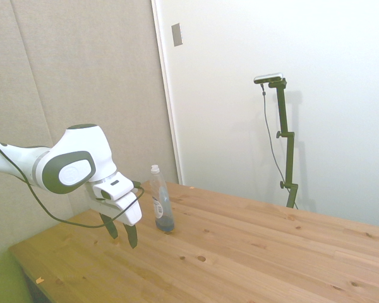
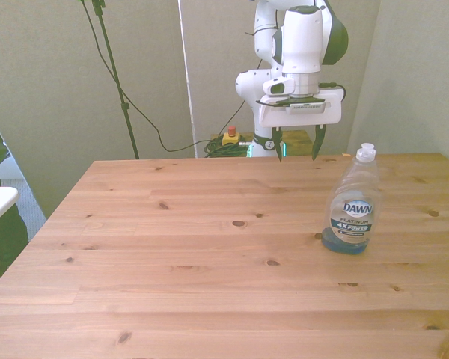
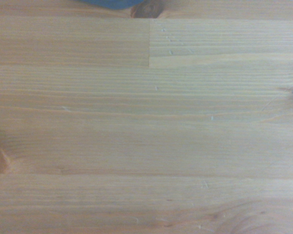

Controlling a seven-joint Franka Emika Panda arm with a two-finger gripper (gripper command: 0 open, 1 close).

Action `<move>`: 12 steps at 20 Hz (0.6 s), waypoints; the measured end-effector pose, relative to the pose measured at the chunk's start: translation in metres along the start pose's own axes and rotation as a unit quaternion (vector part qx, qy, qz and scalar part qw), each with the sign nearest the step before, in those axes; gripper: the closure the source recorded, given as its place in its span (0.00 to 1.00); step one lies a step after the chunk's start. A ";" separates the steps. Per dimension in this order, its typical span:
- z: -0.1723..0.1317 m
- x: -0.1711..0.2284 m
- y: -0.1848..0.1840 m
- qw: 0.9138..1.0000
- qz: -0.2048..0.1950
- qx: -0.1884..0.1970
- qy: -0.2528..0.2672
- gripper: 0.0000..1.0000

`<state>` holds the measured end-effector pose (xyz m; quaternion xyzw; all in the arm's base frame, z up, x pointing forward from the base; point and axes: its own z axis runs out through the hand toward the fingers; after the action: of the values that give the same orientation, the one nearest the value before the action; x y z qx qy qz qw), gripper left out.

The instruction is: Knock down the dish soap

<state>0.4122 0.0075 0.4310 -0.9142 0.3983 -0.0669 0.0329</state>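
Dish soap (image 2: pixel 353 203) upright on wooden table (image 2: pixel 194 254), untouched.
Bottle stands toward the front view's right, blue liquid pooled at its base, white cap on top. Gripper (image 2: pixel 297 146) hangs above the table's far side, apart from the bottle, fingers spread wide and holding nothing, tips down.

Pale walls (image 1: pixel 252 50), wooden table (image 2: pixel 194 254)

Wooden table (image 2: pixel 209 254) — knotty planks — grey wall panel (image 1: pixel 82 69) behind
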 end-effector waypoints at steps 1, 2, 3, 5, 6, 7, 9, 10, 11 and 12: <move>0.000 0.000 0.000 1.000 0.000 0.000 0.000 0.00; 0.001 0.000 0.000 1.000 0.000 -0.001 0.000 0.00; 0.001 0.000 -0.001 1.000 0.001 0.000 0.001 0.00; 0.001 -0.003 -0.007 1.000 0.010 0.003 0.005 0.00; 0.001 -0.005 -0.012 1.000 0.015 0.005 0.009 0.00; 0.001 -0.007 -0.019 1.000 0.019 0.009 0.014 0.00; 0.002 -0.012 -0.035 0.999 0.027 0.017 0.021 0.00; 0.003 -0.013 -0.044 0.999 0.032 0.022 0.024 1.00; 0.005 -0.014 -0.053 0.999 0.037 0.026 0.027 1.00; 0.006 -0.014 -0.062 0.998 0.042 0.030 0.030 1.00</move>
<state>0.4487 0.0601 0.4304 -0.8929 0.4347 -0.1052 0.0515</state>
